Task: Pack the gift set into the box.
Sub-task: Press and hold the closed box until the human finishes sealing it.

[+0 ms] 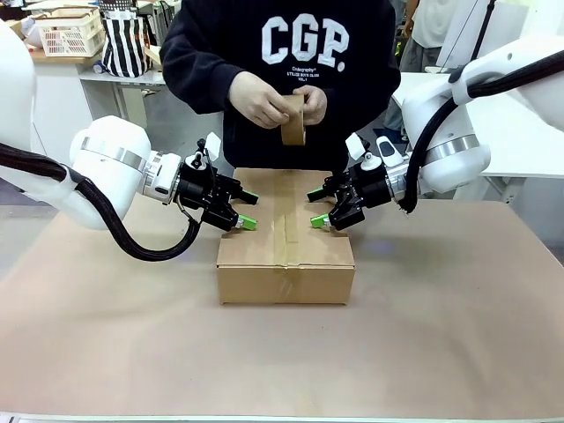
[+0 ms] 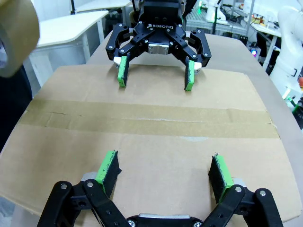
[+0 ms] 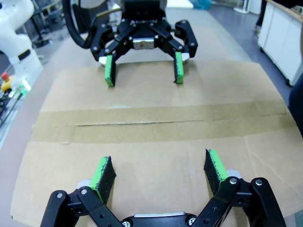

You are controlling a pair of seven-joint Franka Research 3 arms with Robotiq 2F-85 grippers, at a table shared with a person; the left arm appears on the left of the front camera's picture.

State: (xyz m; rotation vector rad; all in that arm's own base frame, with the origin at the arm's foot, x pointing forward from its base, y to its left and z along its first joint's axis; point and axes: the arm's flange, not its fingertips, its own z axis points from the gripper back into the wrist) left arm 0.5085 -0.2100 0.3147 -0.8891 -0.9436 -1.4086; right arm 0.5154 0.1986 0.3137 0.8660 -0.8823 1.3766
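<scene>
Brown cardboard sits at the centre of my front view: the box (image 1: pixel 285 256) rests closed on the paper-covered table (image 1: pixel 458 335), its flaps down and a strip of tape (image 1: pixel 287 225) running along the seam from 12 to 6 o'clock. My left gripper (image 1: pixel 244 210) hangs over the box's 9 o'clock edge, fingers spread wide and holding nothing. My right gripper (image 1: pixel 319 210) faces it from the 3 o'clock edge, likewise agape and empty. Whether the green pads touch the lid, I cannot tell.

From my left wrist, the box (image 2: pixel 151 156) top spreads out below the left gripper (image 2: pixel 163 171), with the tape (image 2: pixel 142 120) crossing from 9 to 3 o'clock and the right gripper (image 2: pixel 156 75) at 12 o'clock. A tape roll (image 2: pixel 16 35) shows at 10 o'clock.

From my right wrist, the right gripper (image 3: pixel 158 172) looks over the box (image 3: pixel 151 151) and tape (image 3: pixel 156 124) to the left gripper (image 3: pixel 143 71) at 12 o'clock.

Across the table, a person's hands (image 1: pixel 264 99) hold the roll (image 1: pixel 293 119) above the box's far edge. The gift set, if inside, is hidden by the shut flaps.
</scene>
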